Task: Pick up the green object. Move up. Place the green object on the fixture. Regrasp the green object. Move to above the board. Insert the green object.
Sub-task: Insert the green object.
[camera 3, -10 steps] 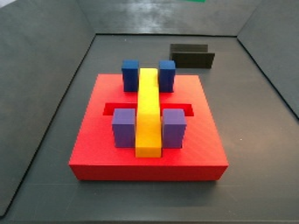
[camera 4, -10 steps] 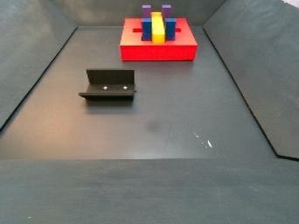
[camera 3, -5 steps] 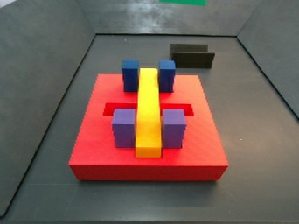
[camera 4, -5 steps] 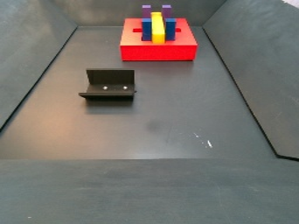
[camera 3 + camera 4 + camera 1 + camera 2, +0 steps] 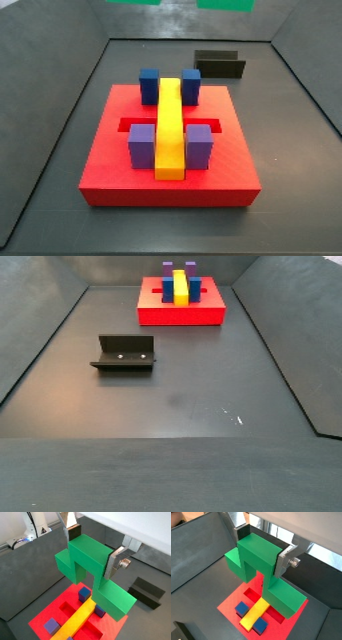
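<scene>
1. The green object (image 5: pixel 90 572) sits clamped between my two fingers, and both wrist views show it as a bridge-shaped piece with its notch facing down toward the board (image 5: pixel 284 614).
2. My gripper (image 5: pixel 93 543) is closed on the green object across its upper block: one silver finger (image 5: pixel 69 533) presses one side, the other finger (image 5: pixel 290 560) presses the opposite side.
3. The piece hangs in the air above the red board, well clear of it, with its two legs spreading out beneath my fingers.
4. Below it, the board carries a long yellow bar (image 5: pixel 170 125) lying in the cross-shaped recess, two blue blocks (image 5: pixel 150 85) at one end and two purple blocks (image 5: pixel 142 146) at the other.
5. In a side view only green strips (image 5: pixel 134 2) of the piece show at the top edge, above the board (image 5: pixel 107 170).
6. The fixture (image 5: pixel 124 353) stands on the dark floor, well apart from the board (image 5: pixel 181 313), with nothing on it.
</scene>
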Controlling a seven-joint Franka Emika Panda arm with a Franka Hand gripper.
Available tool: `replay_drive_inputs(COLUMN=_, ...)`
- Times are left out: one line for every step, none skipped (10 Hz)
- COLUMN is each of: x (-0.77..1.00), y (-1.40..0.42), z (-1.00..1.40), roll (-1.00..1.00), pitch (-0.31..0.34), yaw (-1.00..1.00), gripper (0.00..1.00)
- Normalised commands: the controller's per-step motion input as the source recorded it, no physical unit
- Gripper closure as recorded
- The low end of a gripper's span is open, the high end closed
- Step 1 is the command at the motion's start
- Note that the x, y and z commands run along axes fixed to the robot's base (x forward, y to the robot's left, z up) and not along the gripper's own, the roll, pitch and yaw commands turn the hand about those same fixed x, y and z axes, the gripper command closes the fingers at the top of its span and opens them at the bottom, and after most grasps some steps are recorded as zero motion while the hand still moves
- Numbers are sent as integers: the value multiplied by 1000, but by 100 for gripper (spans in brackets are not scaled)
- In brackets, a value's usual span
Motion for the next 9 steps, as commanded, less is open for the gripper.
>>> replay_drive_inputs(x=-57, y=-9, z=-146, roll=-106, pitch=-99, yaw=129, gripper=100)
replay_drive_inputs(x=-103, y=-183, z=-217, roll=-87, pitch=-139, yaw=200, gripper=100)
replay_drive_inputs(x=-34, y=-271, z=-269, roll=-47, pitch=-171, yaw=203, gripper=100)
replay_drive_inputs(x=0, y=-251, z=-329, roll=-17, pitch=-161, yaw=180, gripper=100)
replay_drive_inputs(x=31, y=-171, z=-374, roll=0, pitch=-129, yaw=183, gripper=100)
replay_drive_inputs(x=103, y=-151, z=-331, roll=0, pitch=-97, yaw=146, gripper=100)
replay_drive_inputs(x=200, y=-129, z=-323, roll=0, pitch=-60, yaw=91, gripper=100)
replay_drive_inputs(x=211, y=-123, z=-334, roll=14, pitch=-61, yaw=80, gripper=100)
replay_drive_inputs(x=240, y=-100, z=-323, roll=33, pitch=-46, yaw=80, gripper=100)
